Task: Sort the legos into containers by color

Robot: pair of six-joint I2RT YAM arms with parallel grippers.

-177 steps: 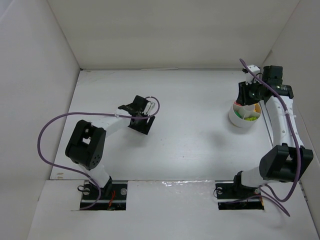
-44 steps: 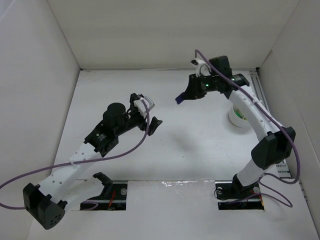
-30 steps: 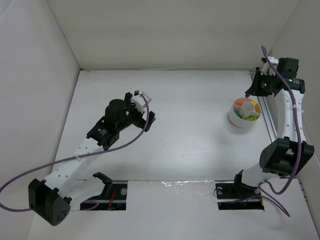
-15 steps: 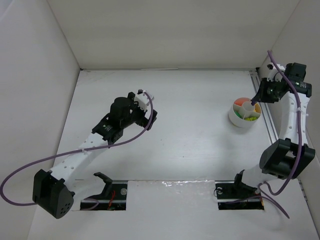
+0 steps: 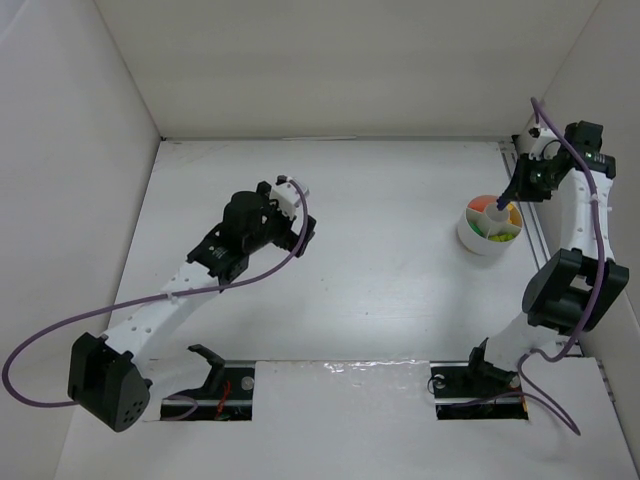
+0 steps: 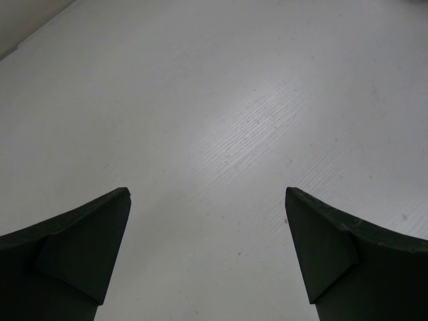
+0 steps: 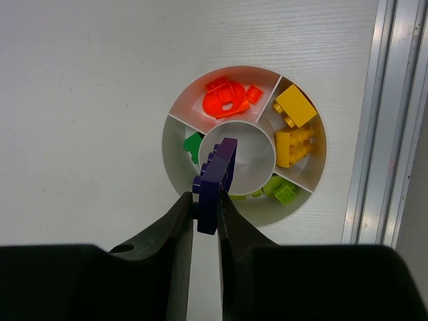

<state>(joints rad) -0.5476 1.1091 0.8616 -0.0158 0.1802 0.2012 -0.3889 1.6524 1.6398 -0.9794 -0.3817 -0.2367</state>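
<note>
A small round white bowl [image 7: 175, 175] [image 5: 470, 240] with wedge-shaped containers stands at the table's right. Its wedges hold orange legos [image 7: 227, 100], yellow legos [image 7: 294, 127], lime green legos [image 7: 281, 192] and a dark green lego [image 7: 194, 146]. My right gripper [image 7: 206, 204] [image 5: 503, 200] hangs just above the bowl, shut on a purple lego [image 7: 215, 177]. The purple brick stands on edge over the white central cylinder [image 7: 251, 150]. My left gripper [image 6: 207, 194] [image 5: 300, 232] is wide open over bare table left of centre, with nothing between its fingers.
An aluminium rail [image 7: 388, 120] [image 5: 535, 235] runs along the table's right edge, close beside the bowl. White walls [image 5: 90, 150] close in the left, back and right sides. The arm bases [image 5: 205, 385] sit at the near edge.
The right arm swung from the table's middle back to the right with the purple lego and now hangs over the bowl. The left arm stretched out slightly, its gripper staying open.
</note>
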